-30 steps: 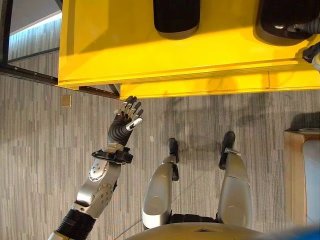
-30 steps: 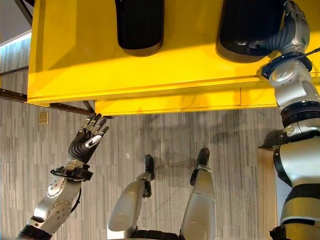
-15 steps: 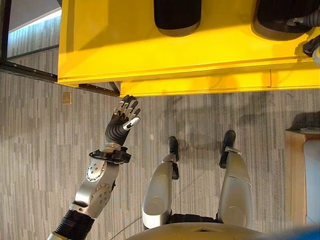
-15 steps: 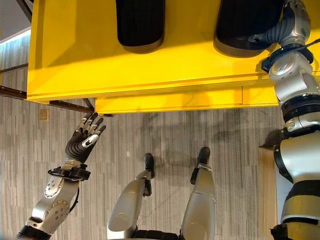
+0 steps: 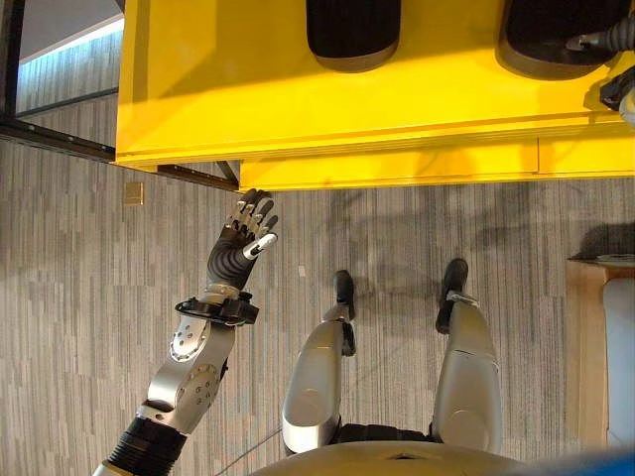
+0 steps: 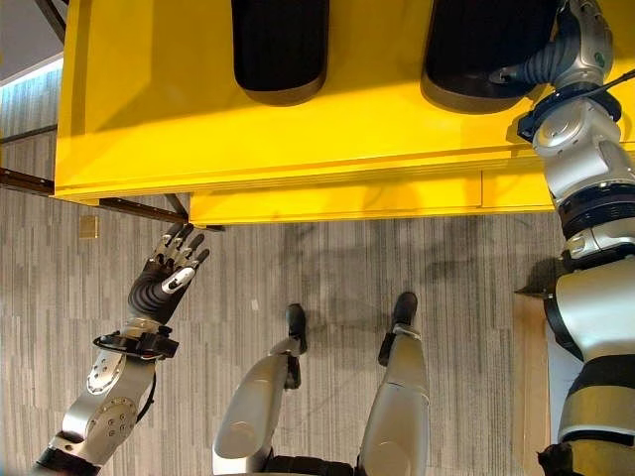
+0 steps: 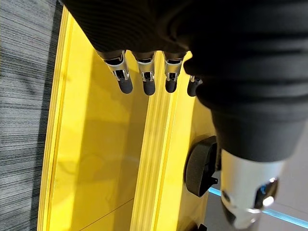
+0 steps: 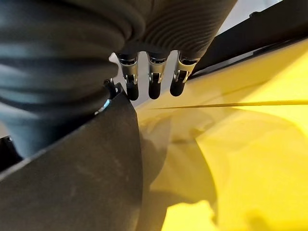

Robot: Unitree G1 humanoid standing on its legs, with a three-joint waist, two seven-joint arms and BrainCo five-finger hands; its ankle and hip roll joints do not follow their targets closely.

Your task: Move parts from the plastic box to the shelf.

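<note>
Over the grey floor (image 5: 79, 297) at the left, the left hand (image 5: 245, 230) is raised with fingers spread and relaxed, holding nothing, just short of the yellow shelf (image 5: 228, 89). On the shelf, two black parts are seen: one (image 6: 280, 50) near the middle, another (image 6: 476, 55) at the right. The right hand (image 6: 571, 35) is reached against that right part, thumb touching it; whether it is gripped cannot be told.

No text, label, number or sign can be read anywhere in these views: the yellow shelf (image 5: 327, 109) is plain, and so are the two dark parts (image 6: 280, 45) lying on it at the top of the frame.
</note>
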